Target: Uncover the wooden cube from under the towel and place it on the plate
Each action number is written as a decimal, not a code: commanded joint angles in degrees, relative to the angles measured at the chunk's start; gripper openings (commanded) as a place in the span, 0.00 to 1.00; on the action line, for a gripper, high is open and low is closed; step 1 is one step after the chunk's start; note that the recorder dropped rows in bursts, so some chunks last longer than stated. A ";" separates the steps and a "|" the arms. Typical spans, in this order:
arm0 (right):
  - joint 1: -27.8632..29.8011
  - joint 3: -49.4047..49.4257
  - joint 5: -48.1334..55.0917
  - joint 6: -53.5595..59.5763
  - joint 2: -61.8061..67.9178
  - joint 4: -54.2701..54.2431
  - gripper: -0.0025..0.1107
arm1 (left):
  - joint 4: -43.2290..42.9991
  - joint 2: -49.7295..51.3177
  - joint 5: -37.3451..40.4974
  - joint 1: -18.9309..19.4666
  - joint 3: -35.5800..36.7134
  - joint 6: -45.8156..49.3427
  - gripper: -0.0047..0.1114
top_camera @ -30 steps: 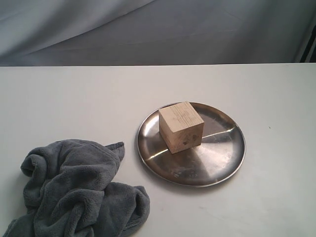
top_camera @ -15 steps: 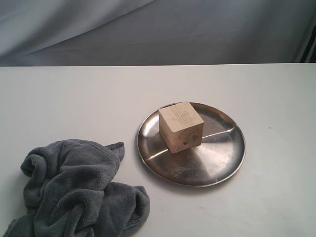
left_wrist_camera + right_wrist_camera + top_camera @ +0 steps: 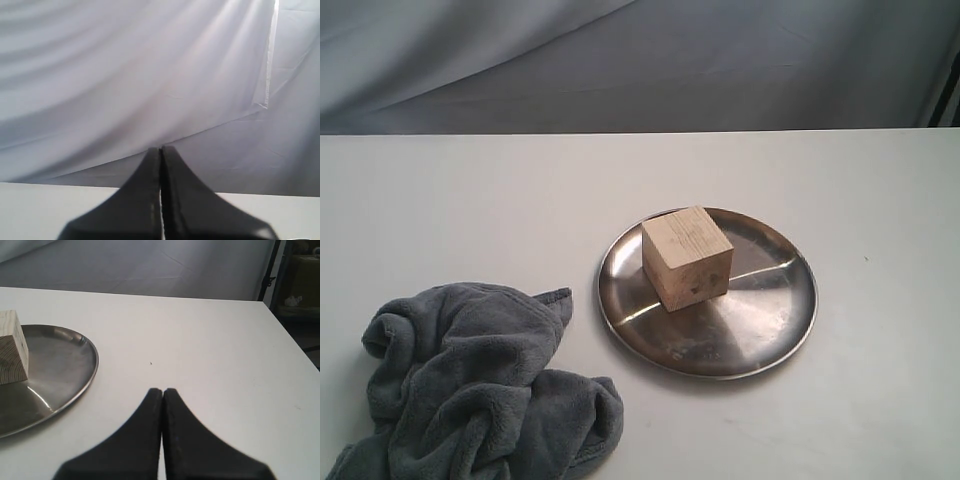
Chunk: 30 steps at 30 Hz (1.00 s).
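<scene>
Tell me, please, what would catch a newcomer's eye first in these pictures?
The pale wooden cube sits on the shiny steel plate, right of centre in the exterior view. The dark grey towel lies crumpled at the near left, apart from the plate. The left tool and right tool are shut, empty.

The desk [image 3: 460, 200] and plate [image 3: 770, 320] are viewed obliquely from above by the exterior camera. The plate is also seen, low and near, by the right wrist camera; the backdrop [image 3: 150, 75] is faced by the left.

Soft even light, mild blur
</scene>
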<state>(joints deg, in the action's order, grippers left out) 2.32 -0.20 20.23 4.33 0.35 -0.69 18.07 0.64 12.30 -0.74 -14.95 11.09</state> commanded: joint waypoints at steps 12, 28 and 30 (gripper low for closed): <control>-0.22 0.20 -0.32 -0.06 -0.35 0.04 0.02 | -1.01 -0.64 -2.17 0.14 1.45 0.08 0.04; -0.22 0.20 -0.32 -0.06 -0.35 0.04 0.02 | -20.35 -0.64 1.88 0.14 14.95 -14.90 0.04; -0.22 0.20 -0.32 -0.06 -0.35 0.04 0.02 | -20.44 -0.64 3.18 0.14 14.95 -14.90 0.04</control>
<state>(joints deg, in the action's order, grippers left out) 2.32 -0.20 20.23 4.33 0.35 -0.69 -2.00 0.13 13.30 -0.74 -0.26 -4.46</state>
